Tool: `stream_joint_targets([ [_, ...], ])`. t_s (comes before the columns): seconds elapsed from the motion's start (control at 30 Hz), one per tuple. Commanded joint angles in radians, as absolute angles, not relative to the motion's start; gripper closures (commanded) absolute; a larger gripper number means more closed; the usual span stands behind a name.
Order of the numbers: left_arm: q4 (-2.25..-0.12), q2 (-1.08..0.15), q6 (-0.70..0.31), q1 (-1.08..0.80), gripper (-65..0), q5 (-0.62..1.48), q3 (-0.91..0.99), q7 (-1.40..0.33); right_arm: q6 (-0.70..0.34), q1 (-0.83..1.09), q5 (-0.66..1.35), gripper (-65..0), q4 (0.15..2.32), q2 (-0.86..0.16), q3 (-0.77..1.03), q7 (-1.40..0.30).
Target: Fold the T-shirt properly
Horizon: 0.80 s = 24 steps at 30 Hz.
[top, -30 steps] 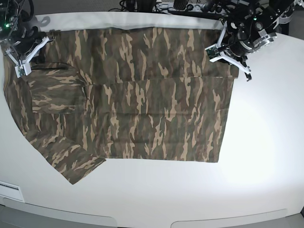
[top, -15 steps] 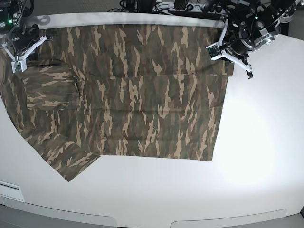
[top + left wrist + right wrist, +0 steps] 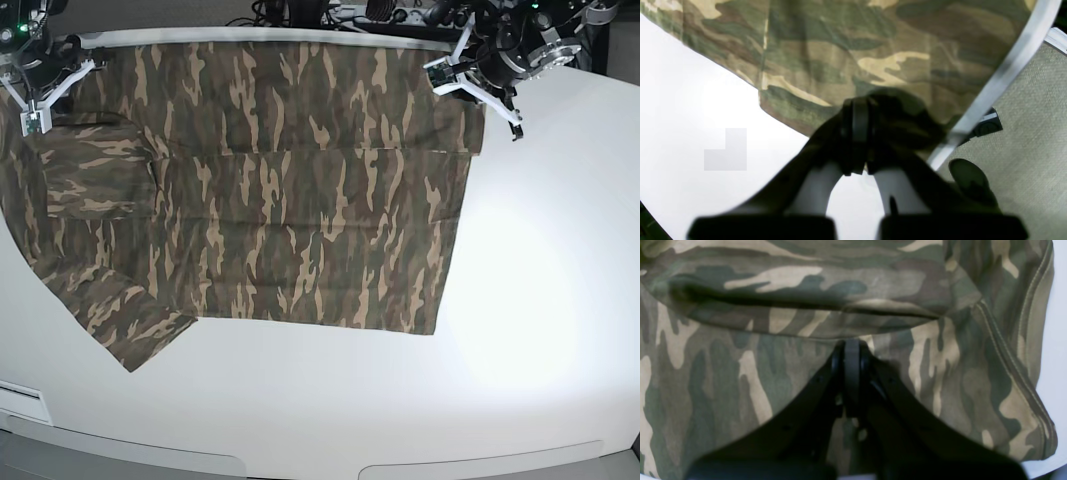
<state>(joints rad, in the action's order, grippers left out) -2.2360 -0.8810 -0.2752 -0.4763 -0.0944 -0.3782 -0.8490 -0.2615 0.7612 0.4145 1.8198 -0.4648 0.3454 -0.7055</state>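
The camouflage T-shirt (image 3: 300, 200) lies spread across the white table (image 3: 540, 300), with its top part folded down along a seam and one sleeve at the front left. My left gripper (image 3: 478, 98) is at the shirt's far right corner. In the left wrist view it (image 3: 857, 133) is shut on the shirt's edge (image 3: 840, 50) by the table's far rim. My right gripper (image 3: 55, 92) is at the far left. In the right wrist view it (image 3: 851, 350) is shut on a fold of the shirt (image 3: 740, 380).
Cables and equipment (image 3: 350, 12) sit behind the table's far edge. The left wrist view shows the table rim (image 3: 1007, 73) and grey carpet floor (image 3: 1023, 116) beyond it. White table surface lies to the right of and in front of the shirt.
Both grippers have moved toward the table's far edge, pulling the shirt with them. The whole shirt has slid away and slightly left.
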Motion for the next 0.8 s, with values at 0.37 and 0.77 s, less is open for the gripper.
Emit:
stream_joint_targets([
  [0.37,-2.263,-0.895,-0.215,-0.473,0.0,-0.136,-0.372,-0.842,-0.288,0.799,0.361,-13.3,1.804,-0.444,0.322,-1.068],
  [0.77,-2.302,-0.895,-0.149,-0.470,0.0,-0.134,-0.372,-0.831,-0.212,0.784,0.198,-15.1,2.050,-0.447,0.322,-1.008],
])
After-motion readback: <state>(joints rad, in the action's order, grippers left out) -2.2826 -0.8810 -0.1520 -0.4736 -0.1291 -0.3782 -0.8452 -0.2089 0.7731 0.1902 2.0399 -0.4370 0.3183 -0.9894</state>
